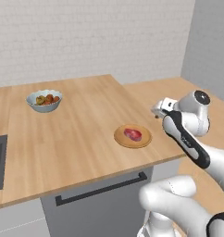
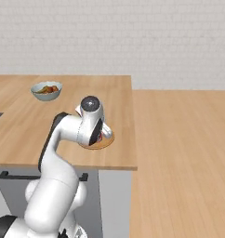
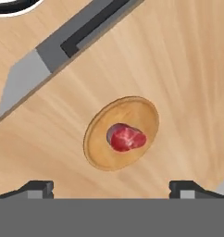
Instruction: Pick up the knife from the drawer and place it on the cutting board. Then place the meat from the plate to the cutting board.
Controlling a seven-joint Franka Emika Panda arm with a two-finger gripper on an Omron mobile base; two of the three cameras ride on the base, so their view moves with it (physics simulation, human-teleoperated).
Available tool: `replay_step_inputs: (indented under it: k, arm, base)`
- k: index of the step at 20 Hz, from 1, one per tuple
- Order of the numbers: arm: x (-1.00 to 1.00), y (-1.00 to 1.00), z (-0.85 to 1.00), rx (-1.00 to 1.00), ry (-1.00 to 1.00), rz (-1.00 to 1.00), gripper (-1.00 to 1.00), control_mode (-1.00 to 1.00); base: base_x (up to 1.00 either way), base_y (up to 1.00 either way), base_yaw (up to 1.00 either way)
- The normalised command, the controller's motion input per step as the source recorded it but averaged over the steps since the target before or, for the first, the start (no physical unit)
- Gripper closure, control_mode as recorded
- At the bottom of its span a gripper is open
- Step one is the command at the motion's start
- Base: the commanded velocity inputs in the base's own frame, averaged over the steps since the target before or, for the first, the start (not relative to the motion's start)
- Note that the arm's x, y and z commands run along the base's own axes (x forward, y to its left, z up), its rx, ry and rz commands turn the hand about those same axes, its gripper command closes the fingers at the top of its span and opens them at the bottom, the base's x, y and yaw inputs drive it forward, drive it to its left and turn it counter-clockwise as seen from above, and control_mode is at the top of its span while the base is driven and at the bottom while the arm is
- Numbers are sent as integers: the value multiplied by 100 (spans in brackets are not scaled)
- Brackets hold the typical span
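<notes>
While the dark grey front panel with a long black bar handle [image 1: 101, 189] sits nearest under the light wooden surface [image 1: 77, 139], the fingers [image 3: 40, 189] stand wide apart, holding nothing, above the small pinkish-red raw meat [image 3: 127, 138] on the round tan wooden plate [image 3: 99, 148]; farther back rests a pale scalloped bowl of fruit [image 1: 44, 100]

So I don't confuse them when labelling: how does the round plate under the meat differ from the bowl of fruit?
The plate is a flat tan wooden disc; the bowl is pale, deep and scalloped. The plate holds one red steak near the counter's front right corner; the bowl holds several fruits farther back left. Both are round and sit on the wooden counter.
</notes>
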Motion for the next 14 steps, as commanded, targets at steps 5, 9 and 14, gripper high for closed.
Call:
replay_step_inputs:
  k: [5, 9, 14]
  arm:
    - [0, 31, -3, -46, 30, 57, -100, -100]
    - [0, 48, -34, -49, 26, 52, -100, -100]
    - [-3, 37, -64, -10, 8, 22, -100, -100]
  base:
    - [0, 0, 0]
    - [0, 0, 0]
    - [0, 0, 0]
